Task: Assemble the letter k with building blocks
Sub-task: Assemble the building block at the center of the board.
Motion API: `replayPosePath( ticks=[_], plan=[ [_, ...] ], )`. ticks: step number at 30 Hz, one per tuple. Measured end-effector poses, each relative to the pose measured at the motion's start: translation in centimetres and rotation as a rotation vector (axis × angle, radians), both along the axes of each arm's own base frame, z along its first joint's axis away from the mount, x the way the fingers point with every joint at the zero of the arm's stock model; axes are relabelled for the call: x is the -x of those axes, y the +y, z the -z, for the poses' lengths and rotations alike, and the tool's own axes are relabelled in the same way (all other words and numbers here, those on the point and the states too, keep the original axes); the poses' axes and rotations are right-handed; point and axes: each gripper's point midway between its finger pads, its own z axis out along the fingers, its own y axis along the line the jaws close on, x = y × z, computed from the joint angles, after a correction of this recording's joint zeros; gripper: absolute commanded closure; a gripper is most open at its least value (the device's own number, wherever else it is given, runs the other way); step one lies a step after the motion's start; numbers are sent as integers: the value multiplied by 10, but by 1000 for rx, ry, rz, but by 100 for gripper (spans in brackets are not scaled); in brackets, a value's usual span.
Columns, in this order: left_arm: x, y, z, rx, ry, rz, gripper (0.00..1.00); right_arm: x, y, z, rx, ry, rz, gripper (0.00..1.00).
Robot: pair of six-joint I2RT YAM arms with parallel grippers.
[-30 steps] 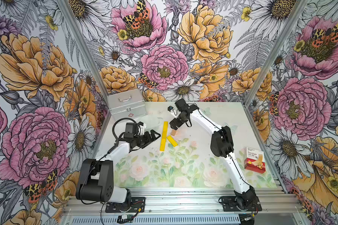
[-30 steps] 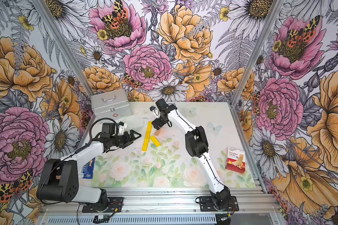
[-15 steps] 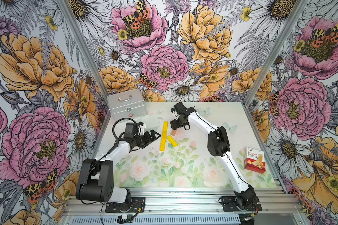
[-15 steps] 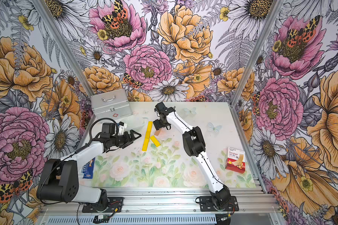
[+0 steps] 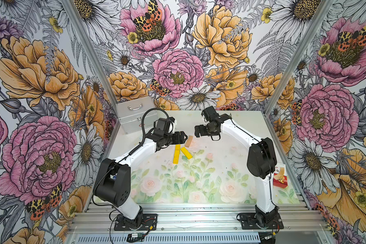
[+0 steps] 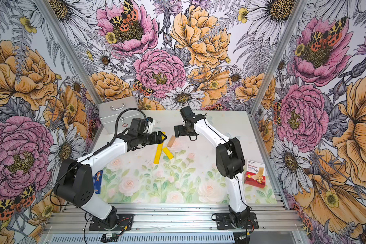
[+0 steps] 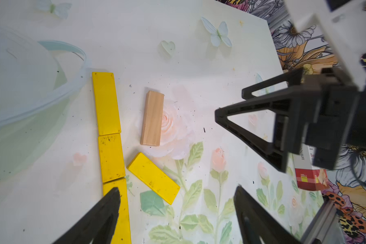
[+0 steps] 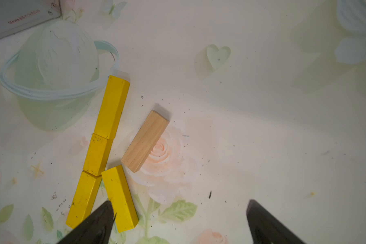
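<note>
As the left gripper (image 7: 176, 190) hovers over the yellow stem (image 7: 107, 103), fingers apart, empty, right gripper (image 8: 180, 202) opposite, fingers apart, stem far-centre on table (image 5: 220, 164), lower yellow arm (image 7: 153, 178) beside it, tan block (image 7: 152, 118) right, apart.

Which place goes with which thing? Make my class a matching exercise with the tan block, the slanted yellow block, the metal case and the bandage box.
Things
1. tan block
2. slanted yellow block
3. metal case
4. bandage box

Places
A. far left corner of the table
B. one end at the yellow stem, slanting away
C. the table's right edge
D. beside the stem, a gap between

Pairs: 1-D, 2-B, 3-A, 4-C
</note>
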Motion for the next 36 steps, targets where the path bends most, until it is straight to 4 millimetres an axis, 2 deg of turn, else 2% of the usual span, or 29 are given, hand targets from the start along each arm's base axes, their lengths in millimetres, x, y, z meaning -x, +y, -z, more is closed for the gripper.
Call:
replayPosePath(
  ticks=[2, 4, 7, 9, 13, 16, 22, 28, 32, 36],
  plan=[
    [-14, -4, 11, -62, 0, 2, 25, 13, -21, -7, -7, -5, 51, 1],
    [-29, -10, 24, -134, 1, 13, 28, 27, -46, -5, -11, 7, 108, 1],
    [-46, -18, 41, -239, 0, 36, 30, 48, -78, 13, 0, 54, 180, 1],
    [-51, -22, 51, -293, 7, 55, 33, 60, -89, 26, 10, 86, 204, 1],
    [-57, -30, 61, -395, 7, 109, 34, 80, -92, 44, -3, 123, 206, 1],
    [-60, -33, 61, -465, -6, 146, 36, 83, -90, 48, -19, 126, 202, 1],
    [-60, -35, 60, -525, -10, 190, 41, 79, -85, 48, -53, 103, 191, 1],
    [-54, -38, 80, -547, 35, 254, 43, 81, -80, 49, -80, 110, 175, 1],
    [-49, -37, 95, -563, 72, 287, 43, 84, -79, 41, -98, 96, 171, 1],
    [-47, -36, 101, -568, 86, 295, 43, 86, -78, 35, -115, 81, 167, 1]
  ],
)
